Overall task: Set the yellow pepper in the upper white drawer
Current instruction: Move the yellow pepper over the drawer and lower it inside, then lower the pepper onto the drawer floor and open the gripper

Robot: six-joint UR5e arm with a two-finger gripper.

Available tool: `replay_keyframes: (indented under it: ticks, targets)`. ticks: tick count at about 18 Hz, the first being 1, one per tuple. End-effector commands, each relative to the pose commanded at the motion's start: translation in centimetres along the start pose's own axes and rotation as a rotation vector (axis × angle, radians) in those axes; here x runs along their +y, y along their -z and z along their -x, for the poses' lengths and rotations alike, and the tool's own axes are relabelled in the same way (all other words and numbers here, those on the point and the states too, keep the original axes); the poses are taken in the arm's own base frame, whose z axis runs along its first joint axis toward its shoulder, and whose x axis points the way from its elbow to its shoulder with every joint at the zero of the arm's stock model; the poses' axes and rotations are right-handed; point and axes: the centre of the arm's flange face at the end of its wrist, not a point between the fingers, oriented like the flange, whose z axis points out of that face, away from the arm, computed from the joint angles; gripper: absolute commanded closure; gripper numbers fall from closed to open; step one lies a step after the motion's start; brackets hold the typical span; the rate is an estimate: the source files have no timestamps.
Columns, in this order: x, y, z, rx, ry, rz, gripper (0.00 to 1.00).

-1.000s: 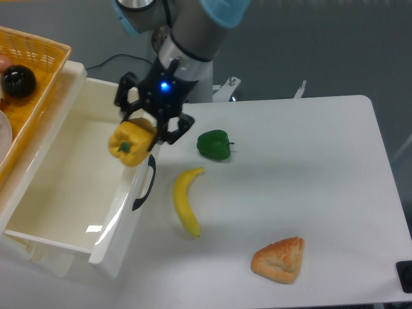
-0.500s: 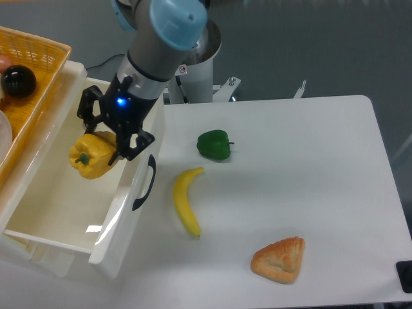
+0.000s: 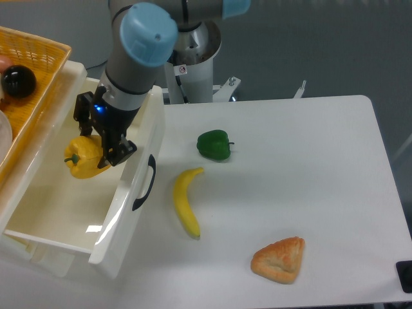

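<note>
The yellow pepper (image 3: 82, 158) is a lobed yellow pepper with a dark green stem. My gripper (image 3: 95, 145) is shut on it and holds it inside the upper white drawer (image 3: 117, 207), over the drawer's middle. I cannot tell whether the pepper touches the drawer floor. The drawer is open, with a dark curved handle (image 3: 145, 182) on its front wall. The arm reaches in from the back over the drawer's right wall.
A green pepper (image 3: 214, 144), a banana (image 3: 187, 201) and a croissant-like pastry (image 3: 279, 259) lie on the white table to the right of the drawer. A yellow woven basket (image 3: 29, 77) with a black ball (image 3: 17, 81) stands at the far left.
My gripper has carried the yellow pepper leftward from above the drawer's right front wall to inside the drawer, and slightly lower. The other things have not moved.
</note>
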Motion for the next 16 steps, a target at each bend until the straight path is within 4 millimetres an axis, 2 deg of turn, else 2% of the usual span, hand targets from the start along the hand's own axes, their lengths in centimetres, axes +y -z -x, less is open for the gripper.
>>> replay_keyframes:
  ticks: [4,11,13,16]
  targets:
    - [-0.7,-2.2,-0.2,0.011,-0.036,0.055,0.80]
    - [-0.8,-3.5,0.1,0.025,-0.093,0.075,0.76]
    - [-0.7,-3.7,0.0,0.029,-0.102,0.078,0.72]
    - [-1.1,-4.3,-0.2,0.035,-0.113,0.083,0.57]
